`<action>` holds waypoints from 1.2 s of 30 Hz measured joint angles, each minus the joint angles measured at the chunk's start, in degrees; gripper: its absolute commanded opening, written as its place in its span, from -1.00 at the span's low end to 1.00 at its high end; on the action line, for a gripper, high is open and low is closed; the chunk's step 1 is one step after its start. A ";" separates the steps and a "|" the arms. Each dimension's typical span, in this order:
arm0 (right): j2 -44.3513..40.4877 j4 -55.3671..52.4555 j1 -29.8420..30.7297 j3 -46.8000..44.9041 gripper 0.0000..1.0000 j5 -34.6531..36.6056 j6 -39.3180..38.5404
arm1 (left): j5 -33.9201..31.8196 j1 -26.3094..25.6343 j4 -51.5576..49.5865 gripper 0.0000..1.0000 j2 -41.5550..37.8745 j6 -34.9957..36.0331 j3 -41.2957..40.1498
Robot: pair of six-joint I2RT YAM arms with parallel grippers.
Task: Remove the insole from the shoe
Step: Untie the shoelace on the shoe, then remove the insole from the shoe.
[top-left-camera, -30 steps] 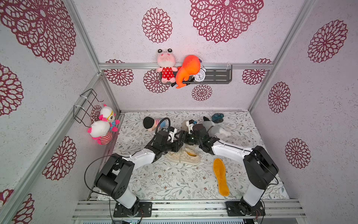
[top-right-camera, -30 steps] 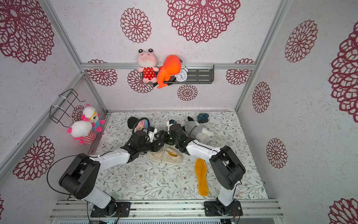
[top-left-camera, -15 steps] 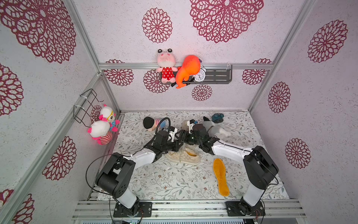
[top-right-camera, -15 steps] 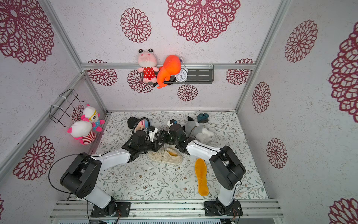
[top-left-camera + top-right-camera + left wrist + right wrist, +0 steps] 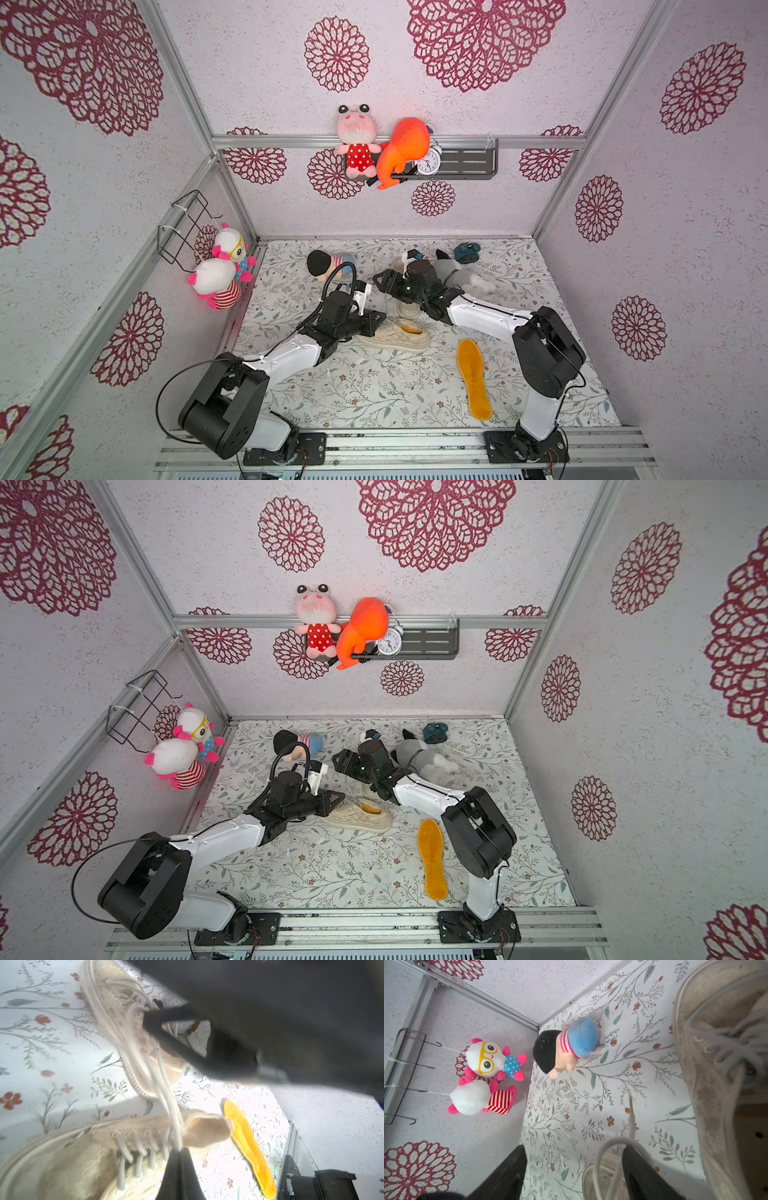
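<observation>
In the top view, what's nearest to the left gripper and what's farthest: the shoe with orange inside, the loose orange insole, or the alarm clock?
1. Shoe with orange inside: right at the left gripper, which pinches a lace.
2. Loose orange insole: farther off, toward the robot's right.
3. Alarm clock: on the back-wall shelf.

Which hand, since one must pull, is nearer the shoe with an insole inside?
Left. The left hand pinches a lace at that shoe; the right hand hangs open farther back, by the other shoe.
</observation>
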 measured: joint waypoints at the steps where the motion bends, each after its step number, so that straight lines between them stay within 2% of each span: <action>1: 0.81 -0.35 -0.28 1.03 0.53 0.28 -0.04 | -0.33 0.00 -0.46 -1.00 -0.87 0.02 -0.72; 8: 6.64 -5.66 -0.87 8.98 0.53 0.92 -3.17 | -2.34 -0.04 -3.91 -1.00 -5.27 0.00 -4.52; 12: 6.62 -10.54 -0.87 11.56 0.36 0.94 -7.63 | -3.76 -0.04 -5.70 -0.99 -6.45 -0.17 -5.20; 17: 0.33 -20.76 -0.85 10.86 -0.01 0.04 -18.49 | -6.93 -0.04 -6.97 -0.08 -9.18 -1.38 -6.01; 19: -4.57 -26.18 -0.42 9.31 -0.18 -0.35 -24.70 | -9.11 -0.04 -7.63 0.12 -10.91 -2.36 -6.47; 22: -11.08 -33.44 0.52 6.82 -0.43 -0.33 -33.79 | -13.86 -0.04 -9.62 0.31 -14.36 -3.69 -6.51; 25: -14.38 -40.17 2.21 5.35 -0.65 -0.61 -40.57 | -20.59 0.04 -12.57 0.34 -17.97 -6.45 -6.27; 28: -13.57 -45.35 3.76 4.72 -0.75 -0.76 -44.74 | -26.77 0.70 -16.04 0.32 -19.30 -10.45 -5.38; 31: -10.16 -49.75 5.01 4.61 -0.80 -0.85 -47.23 | -29.24 1.92 -19.78 0.30 -18.32 -14.23 -3.65; 36: -5.05 -53.02 5.79 4.59 -0.84 -0.70 -49.62 | -29.40 2.80 -24.13 0.26 -13.99 -18.40 -0.33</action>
